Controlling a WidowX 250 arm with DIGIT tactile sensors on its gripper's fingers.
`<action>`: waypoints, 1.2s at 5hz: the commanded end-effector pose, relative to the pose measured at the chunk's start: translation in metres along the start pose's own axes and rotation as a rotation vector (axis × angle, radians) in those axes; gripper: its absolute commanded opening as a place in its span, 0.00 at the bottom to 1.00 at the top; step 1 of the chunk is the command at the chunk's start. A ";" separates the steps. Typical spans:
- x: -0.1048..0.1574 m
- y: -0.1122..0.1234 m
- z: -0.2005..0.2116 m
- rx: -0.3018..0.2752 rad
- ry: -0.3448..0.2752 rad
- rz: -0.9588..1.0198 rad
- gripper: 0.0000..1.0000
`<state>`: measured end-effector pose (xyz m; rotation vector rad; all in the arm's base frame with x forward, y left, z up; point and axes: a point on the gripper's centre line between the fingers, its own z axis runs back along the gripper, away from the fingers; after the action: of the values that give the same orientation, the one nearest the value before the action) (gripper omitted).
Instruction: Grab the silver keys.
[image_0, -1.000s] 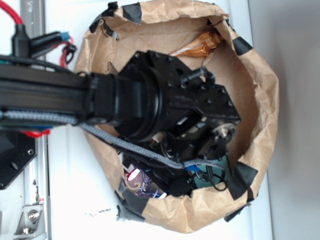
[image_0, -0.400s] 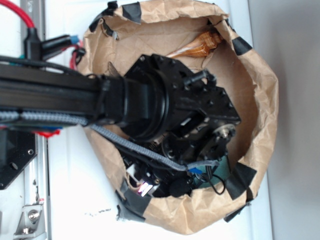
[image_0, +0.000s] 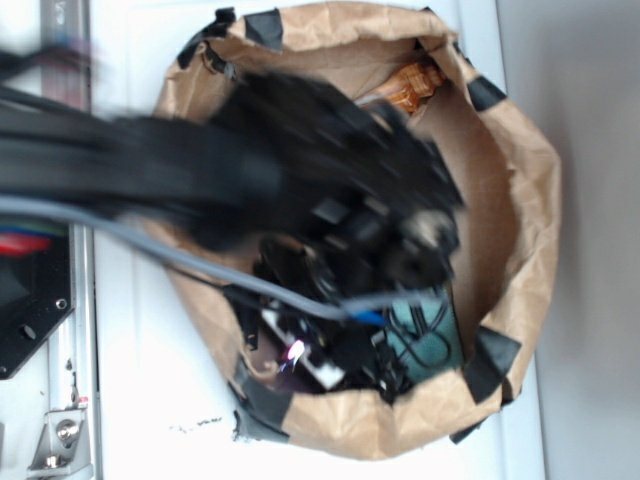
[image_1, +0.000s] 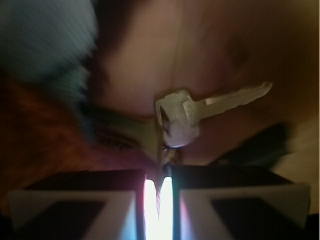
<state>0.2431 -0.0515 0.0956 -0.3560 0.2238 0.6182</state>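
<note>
The silver keys (image_1: 187, 115) are being pinched at the ring by the closed gripper (image_1: 159, 192), dangling free for lifting.

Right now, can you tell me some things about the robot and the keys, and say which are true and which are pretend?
1. The silver keys hang from the tool. True: the wrist view shows their ring pinched between the two fingers, which are nearly closed.
2. The keys are gold. False: they are silvery grey.
3. The arm works inside a brown paper bag with black tape on its rim. True.
4. The exterior view shows the arm sharply. False: the arm is blurred there.
5. The key blade points toward the tool. False: in the wrist view it points up and to the right, away from the tool.
</note>
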 end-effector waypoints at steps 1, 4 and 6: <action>-0.025 0.036 0.111 -0.196 -0.374 -0.110 0.00; 0.000 0.019 0.120 0.067 -0.649 -0.202 0.00; 0.016 0.031 0.121 0.207 -0.624 -0.159 0.00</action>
<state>0.2531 0.0226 0.1828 0.0350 -0.2674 0.5211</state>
